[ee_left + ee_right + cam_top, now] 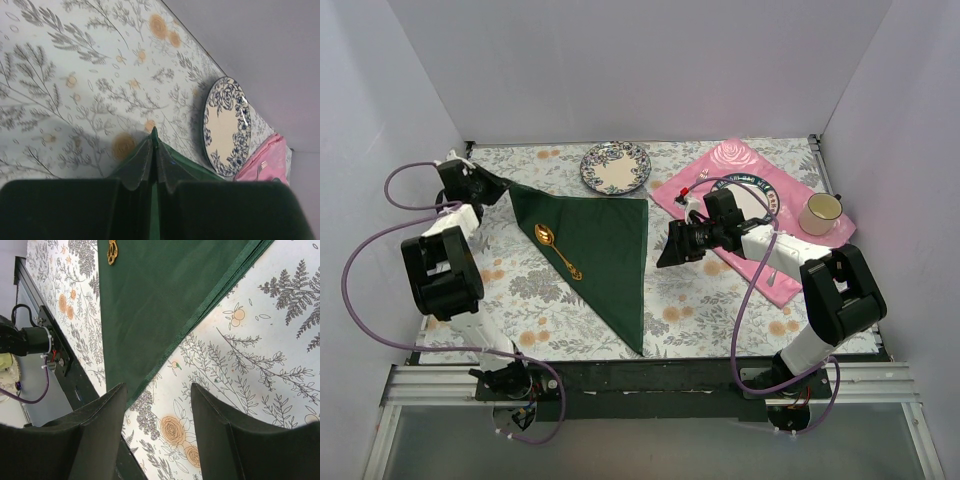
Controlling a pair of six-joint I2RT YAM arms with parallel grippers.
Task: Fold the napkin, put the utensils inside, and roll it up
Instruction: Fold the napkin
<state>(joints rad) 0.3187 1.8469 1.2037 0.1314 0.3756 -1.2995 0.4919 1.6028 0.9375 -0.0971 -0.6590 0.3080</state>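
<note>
Here left claw (153, 151) pinches napkin (600, 250) corner (right claw (157, 390) gapes near its edge).

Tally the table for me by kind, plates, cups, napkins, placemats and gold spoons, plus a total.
Plates: 2, the blue floral plate and the right-hand plate
Cups: 1, the cup
Napkins: 1, the green napkin
Placemats: 1, the pink placemat
Gold spoons: 1, the gold spoon
Total: 6
</note>
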